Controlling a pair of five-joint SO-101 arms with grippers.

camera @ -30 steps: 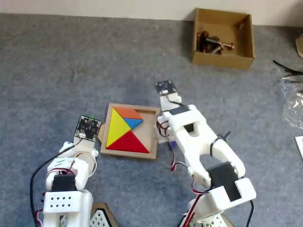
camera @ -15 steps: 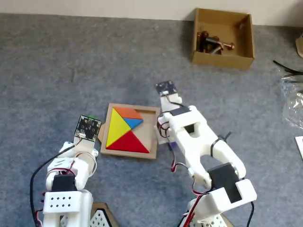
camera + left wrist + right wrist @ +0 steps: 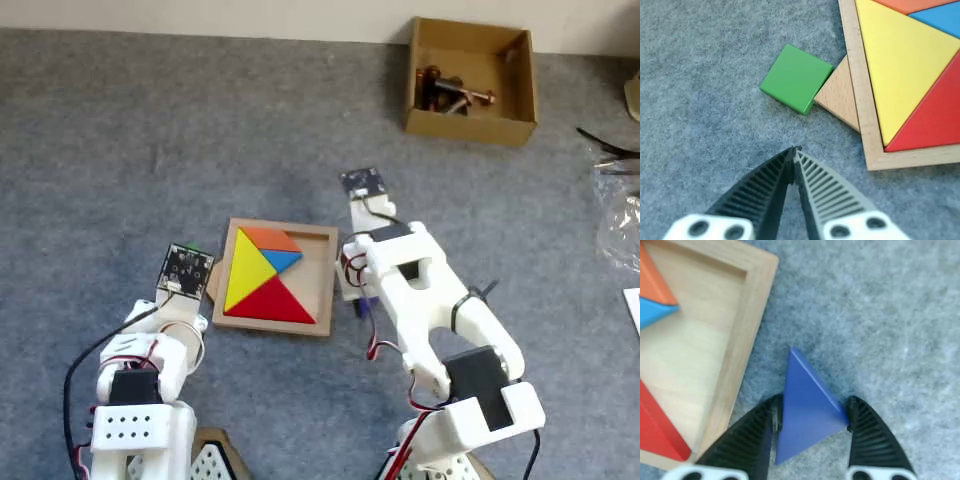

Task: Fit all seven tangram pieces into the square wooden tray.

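Note:
The square wooden tray [image 3: 329,283] lies between the two arms and holds yellow [image 3: 245,270], red [image 3: 277,299] and small blue [image 3: 285,260] triangles and an orange parallelogram. Its right strip [image 3: 690,355] is bare wood. Just outside the tray's right rim [image 3: 747,340], my right gripper [image 3: 812,409] is shut on a dark blue triangle [image 3: 807,405], one finger on each side. Left of the tray [image 3: 860,100], a green square [image 3: 796,78] touches a plain wooden triangle [image 3: 840,95] on the carpet. My left gripper [image 3: 794,152] is shut and empty, a short way from the green square.
A cardboard box [image 3: 470,80] with metal parts stands at the back right. A plastic bag [image 3: 620,225] and cables lie at the right edge. Grey carpet covers the table, with open room behind the tray.
The right arm has shifted slightly to the right, away from the tray's rim. The left arm has kept still.

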